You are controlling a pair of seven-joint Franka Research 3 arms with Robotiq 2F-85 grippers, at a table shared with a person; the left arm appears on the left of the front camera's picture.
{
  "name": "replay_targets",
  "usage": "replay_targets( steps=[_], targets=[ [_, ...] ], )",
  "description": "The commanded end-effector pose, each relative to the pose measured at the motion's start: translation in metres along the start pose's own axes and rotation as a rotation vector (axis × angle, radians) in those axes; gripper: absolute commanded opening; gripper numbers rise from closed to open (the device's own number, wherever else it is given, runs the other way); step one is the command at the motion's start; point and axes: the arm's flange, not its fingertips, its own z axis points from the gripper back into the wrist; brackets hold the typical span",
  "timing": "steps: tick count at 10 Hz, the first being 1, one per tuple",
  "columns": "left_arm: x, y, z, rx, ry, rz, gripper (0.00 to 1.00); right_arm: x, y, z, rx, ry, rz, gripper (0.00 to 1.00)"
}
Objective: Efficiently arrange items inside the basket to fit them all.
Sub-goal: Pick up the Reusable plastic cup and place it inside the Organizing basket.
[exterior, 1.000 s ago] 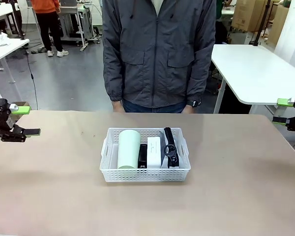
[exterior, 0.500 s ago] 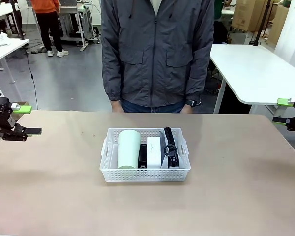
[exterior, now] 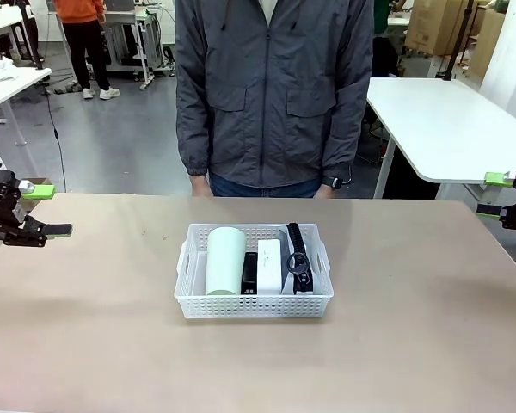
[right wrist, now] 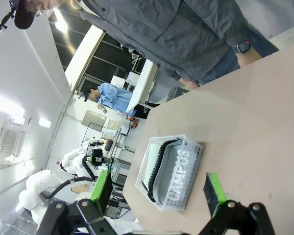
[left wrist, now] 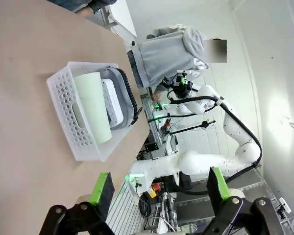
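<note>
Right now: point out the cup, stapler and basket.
pale green plastic cup (exterior: 224, 260): front view, middle of its side.
black stapler (exterior: 249, 271): front view, top face.
basket (exterior: 254, 305): front view, near perforated wall.

Location type: robotics laboratory in an open industrial hall.

Indicators:
- A wide tan-topped bench (exterior: 86, 344) occupies the foreground, with a white multi-jointed robot arm (left wrist: 235, 132) mounted at its side.
- Further white rectangular work tables (exterior: 447, 120) on metal legs stand on a bare grey concrete floor (exterior: 112, 138).
- Brown cardboard cartons (exterior: 439, 26) are stacked against the far wall.
- A metal equipment trolley (exterior: 138, 39) with trailing cables stands in the background.
- The right wrist view shows white walls and bright overhead ceiling lights (right wrist: 7, 105).
- Persons in everyday clothing stand among the tables.
</note>
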Motion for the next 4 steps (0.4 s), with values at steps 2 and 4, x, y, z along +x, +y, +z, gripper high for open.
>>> replay_targets(
  steps=[2, 4],
  targets=[
    [-0.0034, -0.0008, 0.0012, 0.006, 0.006, -0.018, 1.0, 0.001, 0.0026, 0.0008, 0.008, -0.001, -0.007, 1.0],
    [-0.0034, -0.0008, 0.0012, 0.006, 0.006, -0.018, 1.0, 0.001, 0.0026, 0.0008, 0.008, -0.001, -0.007, 1.0]
  ],
)
